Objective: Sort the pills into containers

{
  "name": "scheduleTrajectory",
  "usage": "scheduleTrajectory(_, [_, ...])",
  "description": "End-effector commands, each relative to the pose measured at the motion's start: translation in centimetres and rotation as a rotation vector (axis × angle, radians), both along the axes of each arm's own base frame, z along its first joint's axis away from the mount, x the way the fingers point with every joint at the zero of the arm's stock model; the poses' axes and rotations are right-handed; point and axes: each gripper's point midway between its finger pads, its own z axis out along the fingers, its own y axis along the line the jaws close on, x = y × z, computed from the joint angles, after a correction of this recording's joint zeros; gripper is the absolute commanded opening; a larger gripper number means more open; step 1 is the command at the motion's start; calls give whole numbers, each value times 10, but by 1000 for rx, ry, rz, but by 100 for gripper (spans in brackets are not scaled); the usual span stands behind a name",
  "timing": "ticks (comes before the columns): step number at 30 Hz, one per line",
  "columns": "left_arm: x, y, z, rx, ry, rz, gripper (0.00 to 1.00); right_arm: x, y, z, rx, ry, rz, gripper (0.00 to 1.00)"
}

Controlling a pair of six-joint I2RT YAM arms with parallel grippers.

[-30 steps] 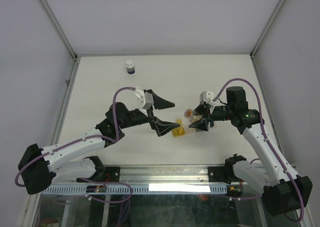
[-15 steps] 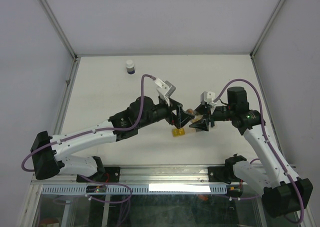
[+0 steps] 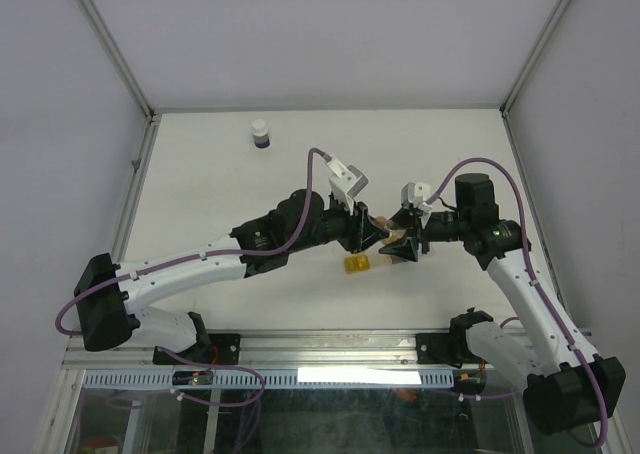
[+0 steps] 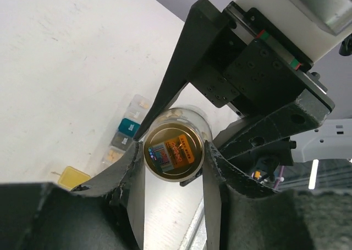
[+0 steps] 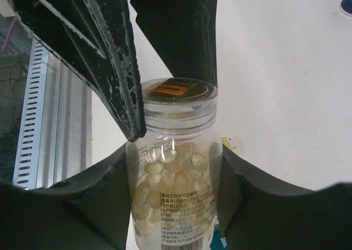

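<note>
Left of the middle of the table [image 3: 200, 194], near its back edge, a small white bottle [image 3: 260, 134] with a dark blue band stands alone, well apart from everything else. The left arm [image 3: 200, 269] reaches from the near left corner toward the middle, and the left gripper [image 4: 173, 146] meets the right one there. In the left wrist view its two black fingers [image 4: 133, 167] sit narrowly apart and press on opposite sides of the round cap [image 5: 177, 89] with an orange label, so this pincer is clamped on the cap. The cap tops a clear pill bottle [image 4: 184, 115] held off the table, filled with pale yellow pills [image 5: 165, 178]. Below it the containers [image 4: 127, 130] lie on the table in a short row: a clear one, a teal one [image 4: 130, 127], then more clear ones, with a yellow container [image 3: 356, 264] a little apart from the row's end. To the right, the right gripper [image 5: 176, 178] holds the bottle's body, one finger against each side of the clear wall, its jaws about half spread and gripping firmly
</note>
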Motion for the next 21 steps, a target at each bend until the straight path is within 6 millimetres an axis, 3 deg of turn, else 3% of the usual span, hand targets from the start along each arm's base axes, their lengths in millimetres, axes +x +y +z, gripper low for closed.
scheduleTrajectory(1, [-7,-6,17,1,-102,-98,23,4,3,18,36,-70,15,0])
scheduleTrajectory(3, [-19,-10,12,36,-201,-224,17,4,3,18,36,-69,16,0])
scheduleTrajectory(6, [-42,-10,-1,96,-388,-463,16,3,3,18,37,-69,18,0])
scheduleTrajectory(8, [-48,-7,-9,135,-541,-606,19,3,3,18,38,-68,19,0])
scheduleTrajectory(10, [-51,-1,-13,147,-642,-725,28,3,3,18,38,-68,20,0])
scheduleTrajectory(11, [-44,2,-10,146,-667,-723,45,2,3,18,38,-68,22,0])
scheduleTrajectory(12, [-31,4,-3,135,-681,-679,67,2,3,18,39,-68,23,0])
scheduleTrajectory(14, [-15,7,14,104,-694,-586,92,2,3,19,41,-69,24,0])
scheduleTrajectory(15, [-9,10,23,75,-684,-529,98,2,3,19,40,-66,25,0])
scheduleTrajectory(21, [1,51,65,-135,-506,-192,99,4,2,16,33,-60,21,0])
